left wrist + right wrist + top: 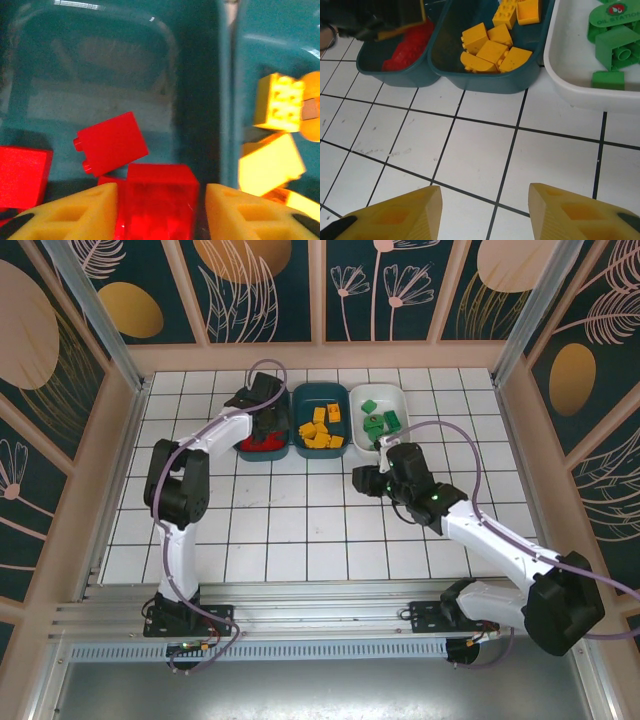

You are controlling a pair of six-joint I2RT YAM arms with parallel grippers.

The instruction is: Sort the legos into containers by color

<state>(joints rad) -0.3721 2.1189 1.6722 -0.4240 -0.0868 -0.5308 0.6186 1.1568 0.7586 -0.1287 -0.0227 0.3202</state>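
My left gripper [262, 426] hangs low inside the left dark teal container [265, 457]. It is open. A red lego [159, 175] stands between its fingers, with a dark gap beside the right finger [235, 210]. More red legos [112, 140] lie on that container's floor. The middle teal container [321, 388] holds several yellow legos [322, 430]. Green legos [380, 420] lie in the white container [380, 389]. My right gripper [365, 480] is open over bare tiles in front of the containers, nothing between its fingers [400, 215].
The three containers stand side by side at the back of the white tiled floor [480, 150]. Pale wooden walls [130, 420] fence the floor on three sides. The yellow legos [272, 165] lie just beyond the wall to the right of my left gripper.
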